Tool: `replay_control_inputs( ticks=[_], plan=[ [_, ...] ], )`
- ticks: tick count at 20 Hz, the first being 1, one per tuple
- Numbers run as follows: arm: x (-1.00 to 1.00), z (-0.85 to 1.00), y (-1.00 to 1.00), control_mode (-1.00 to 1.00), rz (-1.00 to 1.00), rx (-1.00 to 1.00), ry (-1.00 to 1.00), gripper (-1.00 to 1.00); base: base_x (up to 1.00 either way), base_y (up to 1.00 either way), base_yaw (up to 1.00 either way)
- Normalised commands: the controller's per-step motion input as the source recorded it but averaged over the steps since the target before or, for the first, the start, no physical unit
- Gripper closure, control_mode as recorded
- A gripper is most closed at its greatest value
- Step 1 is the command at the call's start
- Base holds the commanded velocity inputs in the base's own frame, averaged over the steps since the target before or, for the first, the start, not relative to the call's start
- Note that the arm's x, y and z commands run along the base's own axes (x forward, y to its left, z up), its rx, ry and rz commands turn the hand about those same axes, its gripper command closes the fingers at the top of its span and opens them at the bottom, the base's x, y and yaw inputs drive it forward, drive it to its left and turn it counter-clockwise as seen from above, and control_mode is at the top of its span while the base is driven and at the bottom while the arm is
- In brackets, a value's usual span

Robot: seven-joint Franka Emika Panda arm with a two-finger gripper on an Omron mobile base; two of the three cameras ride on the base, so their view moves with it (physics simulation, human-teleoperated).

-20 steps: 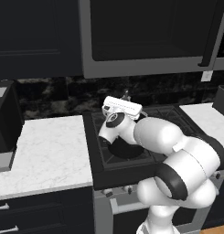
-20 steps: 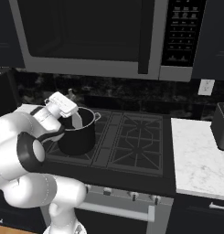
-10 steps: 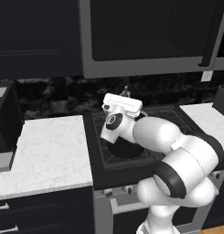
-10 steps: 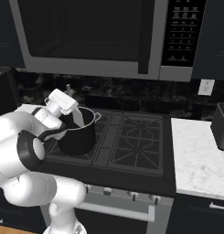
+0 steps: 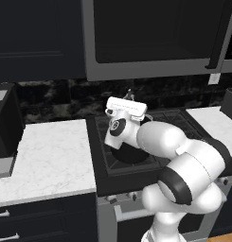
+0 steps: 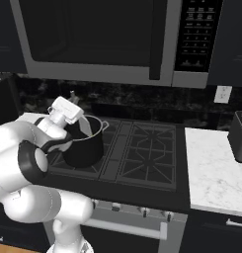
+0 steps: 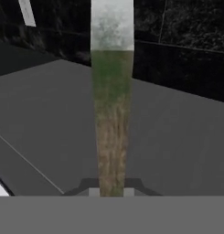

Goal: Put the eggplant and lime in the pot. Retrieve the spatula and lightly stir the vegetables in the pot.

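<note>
Hand [image 7: 111,192] clamped tight on the spatula [image 7: 112,114], above the pot [image 6: 84,144].

The white arm hides part of the large black cylindrical pot [image 5: 130,153], and its contents cannot be made out.

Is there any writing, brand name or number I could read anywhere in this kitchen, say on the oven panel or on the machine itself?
No text can be read here.
Microwave control panel: rows of small light marks, too small and blurred to read.
Round badge on the robot's wrist: a tiny mark, unreadable.
Stove knobs: no legible markings.
Pot, wall socket and counter: no lettering visible.
</note>
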Motion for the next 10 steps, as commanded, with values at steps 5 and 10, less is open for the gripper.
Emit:
replay_control_inputs(
  ticks=[5, 10],
  plan=[
    [0.0, -0.67, 0.0, -1.0, 0.0, 0.0, 0.0, 1.0, 0.0, 0.0, 0.0],
    [0.0, -0.83, 0.0, -1.0, 0.0, 0.04, 0.09, 1.0, 0.0, 0.0, 0.0]
  ],
)
